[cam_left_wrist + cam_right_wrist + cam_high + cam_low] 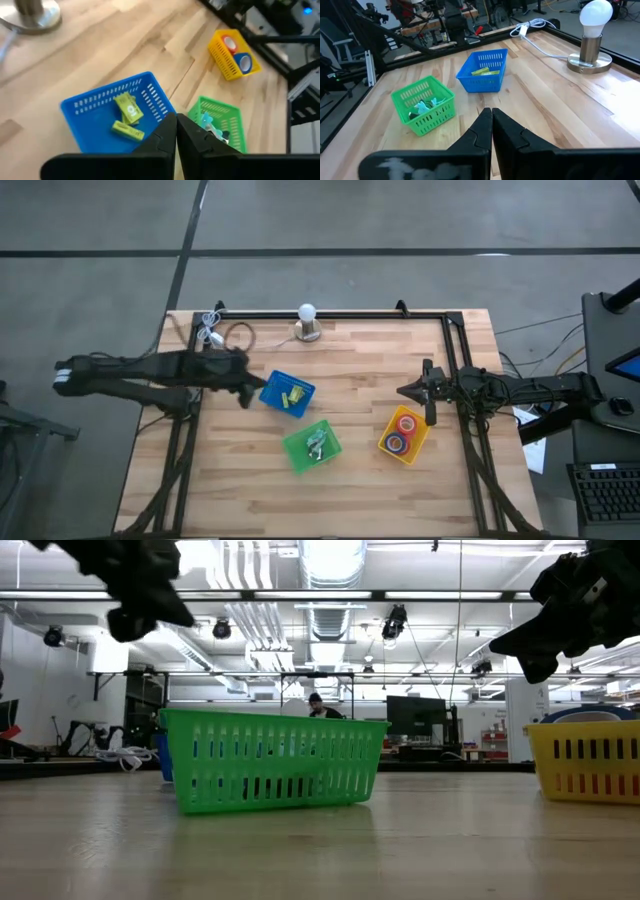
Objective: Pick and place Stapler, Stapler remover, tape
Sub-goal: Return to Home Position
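Yellow-green staplers [127,114] lie in the blue bin [288,393]. Teal staple removers [210,125] lie in the green bin [312,446]. The tape rolls [403,432], red and blue, lie in the yellow bin [231,54]. My left gripper [245,392] hovers shut just left of the blue bin, above the table; its fingers [176,129] are closed on nothing. My right gripper [425,392] hovers shut above the table, just beyond the yellow bin's far side; it [491,120] holds nothing.
A lamp with a white bulb [308,320] stands at the table's far edge, with a white cable [212,330] coiled to its left. A black frame [455,330] runs along the far and right sides. Bare wood [360,370] lies between the bins and the lamp.
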You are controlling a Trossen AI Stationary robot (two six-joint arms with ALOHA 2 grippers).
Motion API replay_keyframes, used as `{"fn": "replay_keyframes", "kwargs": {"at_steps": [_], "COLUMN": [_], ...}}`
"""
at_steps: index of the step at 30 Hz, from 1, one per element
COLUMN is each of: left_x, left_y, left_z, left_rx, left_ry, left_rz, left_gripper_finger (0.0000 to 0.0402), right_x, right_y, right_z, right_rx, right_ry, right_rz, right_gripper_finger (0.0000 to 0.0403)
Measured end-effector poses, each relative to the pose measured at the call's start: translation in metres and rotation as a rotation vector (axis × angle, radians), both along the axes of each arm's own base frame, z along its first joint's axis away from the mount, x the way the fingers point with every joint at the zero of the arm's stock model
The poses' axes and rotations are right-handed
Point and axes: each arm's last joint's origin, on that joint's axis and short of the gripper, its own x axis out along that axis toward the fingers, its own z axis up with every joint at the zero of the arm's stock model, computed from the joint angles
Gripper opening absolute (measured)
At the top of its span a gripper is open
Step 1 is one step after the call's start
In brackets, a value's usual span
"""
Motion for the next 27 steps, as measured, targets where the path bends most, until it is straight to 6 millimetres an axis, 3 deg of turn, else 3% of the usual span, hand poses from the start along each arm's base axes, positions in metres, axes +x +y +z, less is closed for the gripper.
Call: {"fn": "replay_keyframes", "kwargs": {"at_steps": [3, 6, 9, 17, 24, 27], "left_x": [-0.026, -0.054, -0.074, -0.089, -0.096, -0.089], "left_y": [0.0, -0.001, -0.003, -0.004, -0.004, -0.005], "left_z": [0.0, -0.008, -0.02, -0.035, -0.061, -0.056], "left_rx": [0.057, 0.197, 0.195, 0.431, 0.464, 0.415], "left_ry": [-0.021, 0.074, 0.112, -0.237, -0.381, -0.446], "left_rz": [-0.009, -0.103, -0.133, -0.215, -0.197, -0.177], "left_gripper_finger": [0.0011, 0.0009, 0.0008, 0.0008, 0.0008, 0.0008], "right_x": [0.0, 0.0, 0.0, 0.0, 0.0, 0.0], "right_y": [0.0, 0.0, 0.0, 0.0, 0.0, 0.0], "right_z": [0.0, 0.0, 0.0, 0.0, 0.0, 0.0], "right_rx": [0.0, 0.0, 0.0, 0.0, 0.0, 0.0], "right_ry": [0.0, 0.0, 0.0, 0.0, -0.001, 0.001], "right_rz": [0.0, 0.0, 0.0, 0.0, 0.0, 0.0], "right_gripper_finger": [0.0009, 0.0009, 0.0009, 0.0009, 0.0009, 0.0009]}}
